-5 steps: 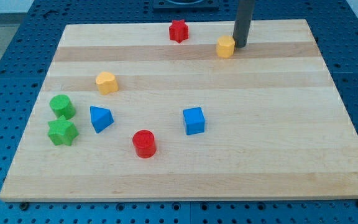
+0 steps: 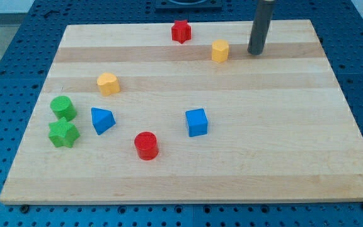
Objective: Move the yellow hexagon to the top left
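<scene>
The yellow hexagon [image 2: 220,50] sits on the wooden board near the view's top, right of centre. My tip [image 2: 254,53] stands to the hexagon's right, apart from it by a clear gap. The dark rod rises from the tip out of the view's top. The red star [image 2: 181,31] lies up and to the left of the hexagon, close to the board's top edge.
A yellow heart-like block [image 2: 108,83] lies at the left middle. A green cylinder [image 2: 63,108], a green star [image 2: 63,133] and a blue triangle [image 2: 101,120] cluster at the left. A red cylinder [image 2: 147,145] and a blue cube [image 2: 196,122] lie lower centre. The board's edge [image 2: 188,201] borders blue pegboard.
The yellow hexagon has slid a little to the left and down. My tip has drawn back to the right, away from the hexagon it was touching.
</scene>
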`<action>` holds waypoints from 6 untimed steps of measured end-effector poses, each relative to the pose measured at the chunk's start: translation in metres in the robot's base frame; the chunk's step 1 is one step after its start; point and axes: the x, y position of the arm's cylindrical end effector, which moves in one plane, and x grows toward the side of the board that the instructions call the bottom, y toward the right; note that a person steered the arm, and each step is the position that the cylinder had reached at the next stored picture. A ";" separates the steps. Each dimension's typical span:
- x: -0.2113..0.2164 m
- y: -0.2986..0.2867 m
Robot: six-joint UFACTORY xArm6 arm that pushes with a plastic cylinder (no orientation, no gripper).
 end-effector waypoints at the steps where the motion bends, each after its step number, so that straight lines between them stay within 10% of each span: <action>1: 0.001 -0.041; 6: 0.021 -0.195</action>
